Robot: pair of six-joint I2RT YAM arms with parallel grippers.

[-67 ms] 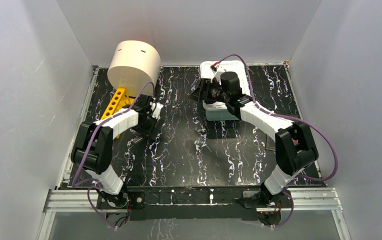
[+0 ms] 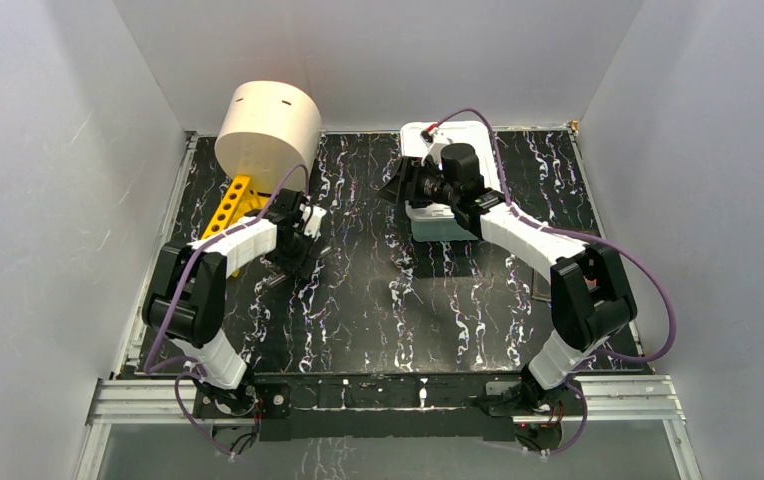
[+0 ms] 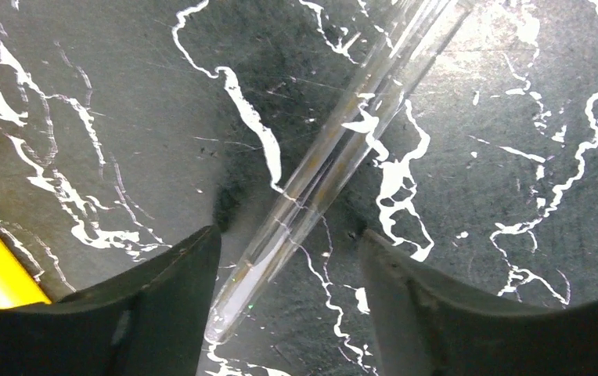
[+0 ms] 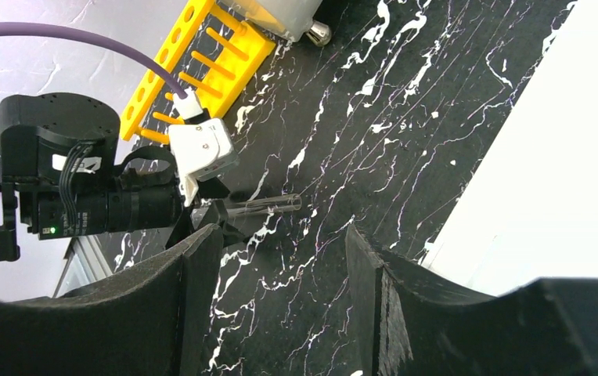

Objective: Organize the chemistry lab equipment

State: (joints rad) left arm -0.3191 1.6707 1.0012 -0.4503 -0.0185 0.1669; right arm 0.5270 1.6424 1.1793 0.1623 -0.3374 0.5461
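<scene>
**Left side: tube on the worktop, both grippers wide**

Containers first. You have a white tray (image 2: 436, 228) at the far edge of the worktop (image 2: 408, 300), right of centre. The right arm hangs over it, so what it holds cannot be told from above. A big cream cylinder (image 2: 268, 130) sits tilted in the far left corner, with two short dark slots on its upper face. The yellow holed rack (image 2: 230, 208) lies just in front of the cylinder, along the left edge, with its row of round holes showing.

Task item: a clear glass tube (image 3: 335, 157) lies flat on the worktop just right of the rack. It runs on a slant, rounded end nearest the wrist camera.

Your left gripper (image 3: 288, 239) is low over that tube, fingers spread wide to either side of it. The rounded end lies just beside one finger; contact cannot be told.

Your right gripper (image 4: 280, 235) hovers by the tray's left side, fingers wide, nothing between them.

No markings are sharp enough to read.
</scene>
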